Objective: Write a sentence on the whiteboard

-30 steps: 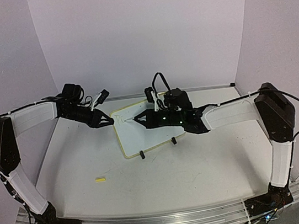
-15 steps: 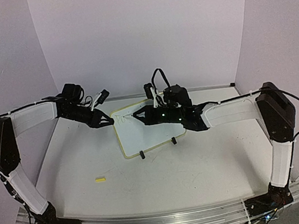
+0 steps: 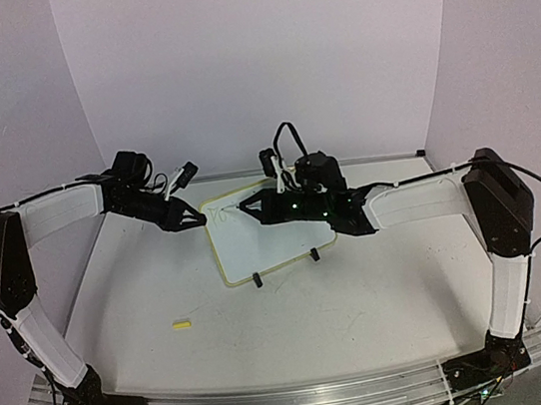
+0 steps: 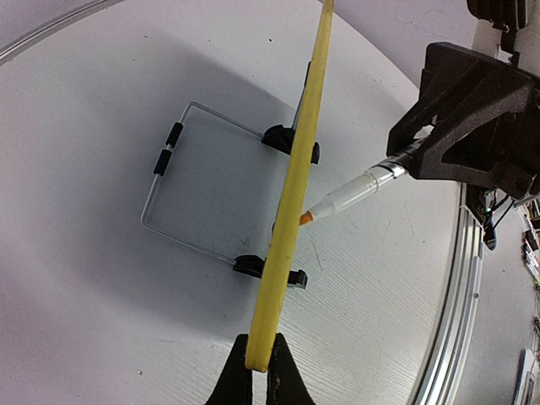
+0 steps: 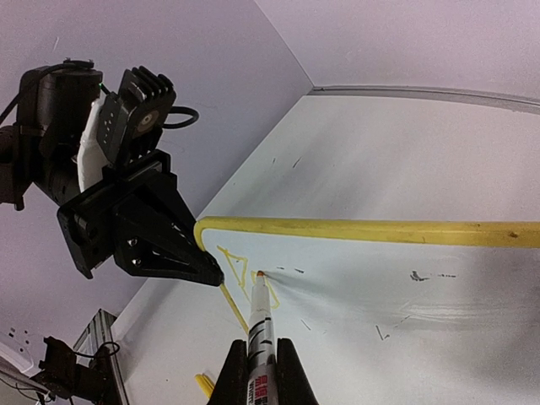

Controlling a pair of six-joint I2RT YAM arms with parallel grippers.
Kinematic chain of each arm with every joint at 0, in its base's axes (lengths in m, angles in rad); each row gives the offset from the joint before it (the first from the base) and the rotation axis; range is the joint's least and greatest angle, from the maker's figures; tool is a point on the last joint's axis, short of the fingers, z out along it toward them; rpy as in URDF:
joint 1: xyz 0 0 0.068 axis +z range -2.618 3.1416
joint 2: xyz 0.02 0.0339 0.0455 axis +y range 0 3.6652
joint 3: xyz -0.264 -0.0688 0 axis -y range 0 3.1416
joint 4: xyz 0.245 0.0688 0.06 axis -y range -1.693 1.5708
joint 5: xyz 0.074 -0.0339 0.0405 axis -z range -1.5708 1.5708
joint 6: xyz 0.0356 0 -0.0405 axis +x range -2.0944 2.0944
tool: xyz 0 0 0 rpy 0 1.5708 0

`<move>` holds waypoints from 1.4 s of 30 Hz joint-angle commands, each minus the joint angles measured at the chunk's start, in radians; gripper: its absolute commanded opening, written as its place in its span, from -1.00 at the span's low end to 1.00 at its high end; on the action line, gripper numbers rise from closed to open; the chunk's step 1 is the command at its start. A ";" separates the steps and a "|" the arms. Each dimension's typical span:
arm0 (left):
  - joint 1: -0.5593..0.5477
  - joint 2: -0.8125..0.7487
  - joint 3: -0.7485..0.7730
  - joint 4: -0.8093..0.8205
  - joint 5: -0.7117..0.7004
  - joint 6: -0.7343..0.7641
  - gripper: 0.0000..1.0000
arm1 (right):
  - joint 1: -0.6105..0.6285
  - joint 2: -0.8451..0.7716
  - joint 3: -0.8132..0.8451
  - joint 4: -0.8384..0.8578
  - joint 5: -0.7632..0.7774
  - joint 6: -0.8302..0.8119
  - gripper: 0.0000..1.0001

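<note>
Now: left gripper (image 3: 197, 222) pinches the whiteboard (image 3: 268, 243) by its upper-left rim, at centre frame in the top view. Right gripper (image 3: 244, 207) clamps the marker (image 5: 259, 314), its tip touching the board face beside yellowish strokes (image 5: 237, 268).

Three plain walls close the space in: a back wall (image 3: 260, 53), a left wall (image 3: 4, 99) and a right wall (image 3: 513, 27), all matte and pale with a lilac cast. Below them lies a white desk (image 3: 299, 329), its top flecked with small dark marks. A thin metal strip (image 3: 385, 156) runs where it meets the back wall, and a ribbed aluminium rail (image 3: 298, 397) edges the near side. The light is soft and even, with faint shadows.
</note>
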 commanded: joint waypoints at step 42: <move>-0.038 0.002 0.015 -0.054 -0.073 0.037 -1.00 | -0.021 -0.070 -0.030 0.042 -0.096 -0.044 -1.00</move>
